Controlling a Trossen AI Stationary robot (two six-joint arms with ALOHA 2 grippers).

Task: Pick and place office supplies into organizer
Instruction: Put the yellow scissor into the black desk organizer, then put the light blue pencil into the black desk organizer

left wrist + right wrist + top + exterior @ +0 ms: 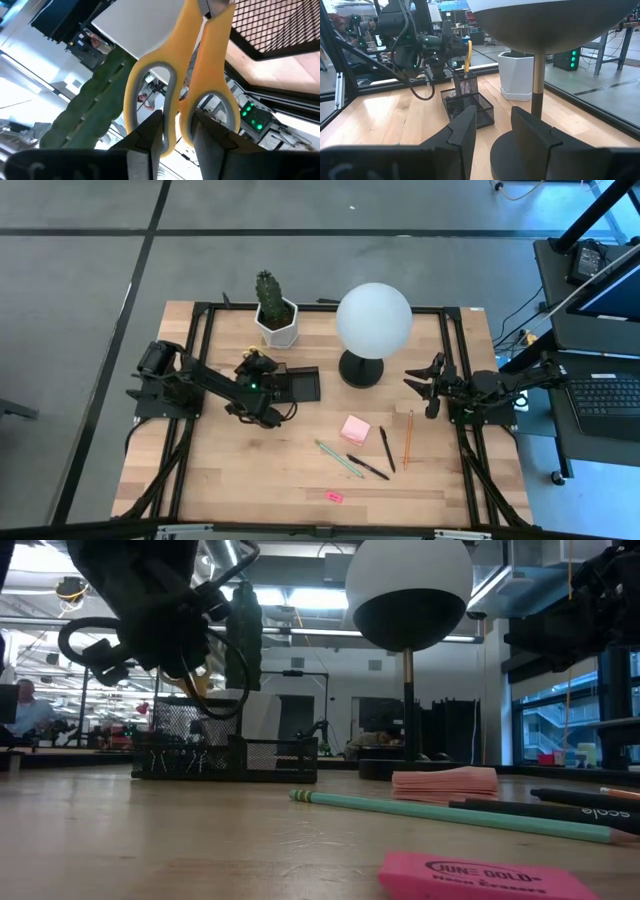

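My left gripper hovers over the black mesh organizer, opening at the yellow-handled scissors. In the right wrist view the scissors stand upright above the organizer's tall cup. The pink sticky-note pad, orange pencil, green pencil, two black pens and a small pink piece lie flat on the table. My right gripper waits open by the lamp's base. My left gripper is at the scissors' handle end. One finger stands at each loop, and the loops' inner sides are between them. The scissors stand upright, blades pointing down into the organizer's tall mesh cup.
A cactus in a white hexagonal pot stands just beyond the organizer. The white globe lamp stands to its right, between the two arms. A black frame rims the table. Bare wood lies near the table's near-left corner.
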